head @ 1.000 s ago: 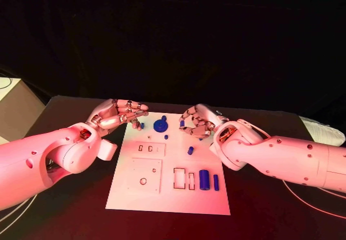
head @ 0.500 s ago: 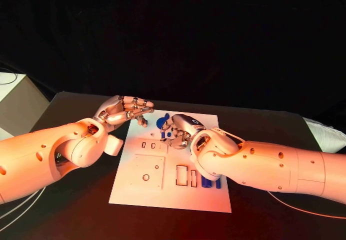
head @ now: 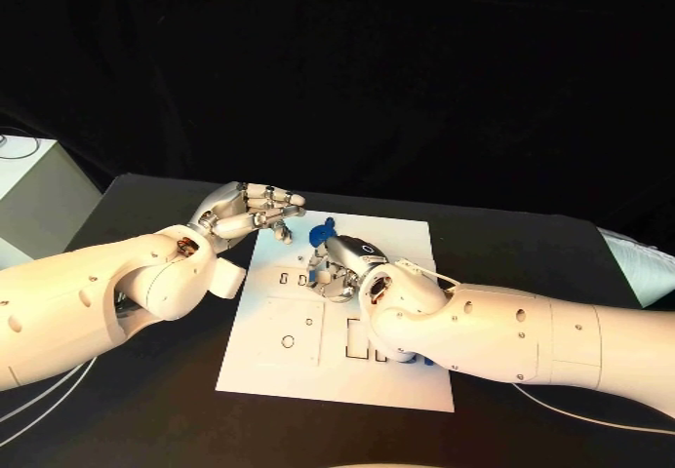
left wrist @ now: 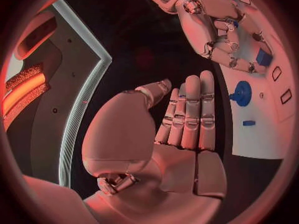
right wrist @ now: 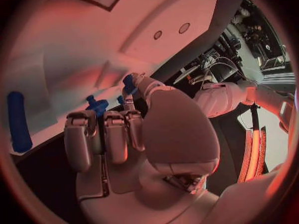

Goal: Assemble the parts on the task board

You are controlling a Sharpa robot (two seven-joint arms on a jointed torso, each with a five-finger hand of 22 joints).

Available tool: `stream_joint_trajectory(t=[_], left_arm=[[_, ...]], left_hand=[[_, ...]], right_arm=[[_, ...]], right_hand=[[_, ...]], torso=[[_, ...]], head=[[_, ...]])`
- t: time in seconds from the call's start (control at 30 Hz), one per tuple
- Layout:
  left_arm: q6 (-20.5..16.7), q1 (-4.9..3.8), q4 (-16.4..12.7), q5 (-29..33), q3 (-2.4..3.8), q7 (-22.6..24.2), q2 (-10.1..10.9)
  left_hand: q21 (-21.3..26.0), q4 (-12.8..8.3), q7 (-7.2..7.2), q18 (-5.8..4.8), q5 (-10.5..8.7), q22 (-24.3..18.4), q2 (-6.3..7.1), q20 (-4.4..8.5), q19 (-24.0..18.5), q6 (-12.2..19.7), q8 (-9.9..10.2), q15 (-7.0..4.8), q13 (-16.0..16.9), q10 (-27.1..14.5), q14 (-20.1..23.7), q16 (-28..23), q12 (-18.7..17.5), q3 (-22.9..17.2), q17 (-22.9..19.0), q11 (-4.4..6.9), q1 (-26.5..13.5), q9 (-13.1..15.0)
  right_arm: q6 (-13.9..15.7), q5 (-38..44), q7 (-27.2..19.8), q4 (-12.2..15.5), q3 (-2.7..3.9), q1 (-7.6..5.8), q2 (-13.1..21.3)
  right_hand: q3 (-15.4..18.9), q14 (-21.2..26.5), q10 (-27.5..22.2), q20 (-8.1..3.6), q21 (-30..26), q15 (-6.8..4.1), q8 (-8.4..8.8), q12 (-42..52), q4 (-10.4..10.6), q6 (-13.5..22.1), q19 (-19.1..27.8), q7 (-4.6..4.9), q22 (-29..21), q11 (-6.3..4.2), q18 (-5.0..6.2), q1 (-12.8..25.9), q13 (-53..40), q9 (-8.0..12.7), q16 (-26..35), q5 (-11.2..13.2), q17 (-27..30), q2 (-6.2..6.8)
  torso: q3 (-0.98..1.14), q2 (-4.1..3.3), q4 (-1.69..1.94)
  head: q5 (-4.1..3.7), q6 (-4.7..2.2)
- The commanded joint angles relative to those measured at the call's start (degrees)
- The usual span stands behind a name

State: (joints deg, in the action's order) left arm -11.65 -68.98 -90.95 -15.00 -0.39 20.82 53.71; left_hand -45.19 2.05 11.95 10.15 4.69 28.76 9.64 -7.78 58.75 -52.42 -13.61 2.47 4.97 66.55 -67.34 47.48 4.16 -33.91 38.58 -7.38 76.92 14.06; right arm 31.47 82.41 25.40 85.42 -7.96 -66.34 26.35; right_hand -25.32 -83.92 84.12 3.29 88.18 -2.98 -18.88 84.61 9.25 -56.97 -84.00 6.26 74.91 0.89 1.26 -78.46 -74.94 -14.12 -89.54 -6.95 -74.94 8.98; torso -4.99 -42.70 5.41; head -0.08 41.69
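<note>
Right hand [head: 337, 265] sits over the upper middle of the task board [head: 408, 385], fingers curled downward; in the right wrist view a small blue part [right wrist: 129, 83] sits pinched at its fingertips, so it is holding that piece. Left hand [head: 251, 213] hovers at the board's 11 o'clock corner, fingers drawn in together with nothing in them (left wrist view confirms an empty palm).

Board contents: a round blue knob part [head: 322, 232] stands near the 12 o'clock edge, just beyond the right hand. A small blue peg [left wrist: 248, 123] lies on the board beside the knob. Two small rectangular slots [head: 283, 279] lie at 9 o'clock of the right hand. A square recessed panel with a round hole [head: 289, 341] occupies the left-centre area. A long blue cylinder [right wrist: 17, 120] lies flat on the board.
</note>
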Motion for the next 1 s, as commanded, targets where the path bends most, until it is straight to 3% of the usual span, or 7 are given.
stream_joint_trajectory(t=[0.03, 0.33, 0.73, 1.0], left_arm=[[0.0, -0.08, -0.1, 0.0, 0.02, 0.0, -0.1], [0.2, -0.07, 0.0, -0.2, 0.02, -0.1, -0.1], [0.3, -0.07, 0.0, -0.2, 0.01, -0.2, 0.0], [0.5, -0.07, 0.0, -0.4, 0.01, -0.3, 0.1]], left_hand=[[-0.3, -0.3, -0.22, 0.31, -0.36, 0.0, -0.34, 0.05, -0.3, 0.1, 0.1, 0.13, 0.0, 0.0, 0.3, 0.3, 0.0, 0.1, -0.1, 0.01, 0.0, 0.1], [-0.3, -0.3, -0.22, 0.31, -0.36, 0.0, -0.34, 0.05, -0.3, 0.1, 0.1, 0.13, 0.0, 0.0, 0.3, 0.3, 0.0, 0.1, -0.1, 0.01, 0.0, 0.1], [-0.4, -0.3, -0.25, 0.32, -0.36, 0.1, -0.31, 0.04, -0.4, 0.0, 0.1, 0.11, 0.1, 0.0, 0.4, 0.3, 0.0, 0.1, -0.1, 0.03, 0.0, 0.1], [-0.4, -0.3, -0.25, 0.32, -0.36, 0.1, -0.31, 0.04, -0.4, 0.0, 0.1, 0.11, 0.1, 0.0, 0.4, 0.3, 0.0, 0.1, -0.1, 0.03, 0.0, 0.1]], right_arm=[[-1.0, 3.5, 0.8, -0.3, -0.03, 0.38, -0.3], [-0.7, 5.0, 0.6, -0.9, -0.04, 0.93, -0.7], [-0.3, 6.0, 0.4, -1.3, -0.04, 1.28, -0.8], [-0.1, 6.5, 0.5, -1.5, -0.04, 1.42, -0.9]], right_hand=[[-0.4, -5.6, 0.6, -0.43, 0.1, -0.2, -4.57, 0.0, -0.1, -1.1, -5.1, -1.25, 13.5, -0.22, -0.76, 0.3, -9.1, -3.3, 0.3, -0.1, -13.3, -0.19], [-0.5, -5.6, 0.6, -0.38, 0.1, -0.14, -4.94, -0.1, 0.1, -0.8, -5.1, -1.19, 13.5, -0.16, -0.76, 1.0, -9.1, -3.4, 0.3, -1.2, -13.2, 0.59], [-0.4, -5.6, 0.4, -0.34, 0.1, -0.07, -5.12, -0.3, 0.3, -0.6, -5.1, -1.06, 13.5, -0.07, -0.76, 1.7, -8.9, -3.3, 0.4, -1.3, -13.2, 1.19], [0.4, -5.6, -0.2, -0.14, 0.0, 0.18, -5.39, -1.0, 1.3, 0.2, -5.1, -0.71, 13.4, 0.24, -0.74, 3.8, -8.3, -3.1, 0.4, -1.0, -13.1, 2.7]], torso=[[0.01, -0.07, -0.03], [0.06, -0.05, -0.18], [0.04, -0.01, -0.11], [0.02, 0.03, -0.17]], head=[[0.19, 0.23], [0.59, 0.56], [0.46, 0.73], [0.47, 0.72]])
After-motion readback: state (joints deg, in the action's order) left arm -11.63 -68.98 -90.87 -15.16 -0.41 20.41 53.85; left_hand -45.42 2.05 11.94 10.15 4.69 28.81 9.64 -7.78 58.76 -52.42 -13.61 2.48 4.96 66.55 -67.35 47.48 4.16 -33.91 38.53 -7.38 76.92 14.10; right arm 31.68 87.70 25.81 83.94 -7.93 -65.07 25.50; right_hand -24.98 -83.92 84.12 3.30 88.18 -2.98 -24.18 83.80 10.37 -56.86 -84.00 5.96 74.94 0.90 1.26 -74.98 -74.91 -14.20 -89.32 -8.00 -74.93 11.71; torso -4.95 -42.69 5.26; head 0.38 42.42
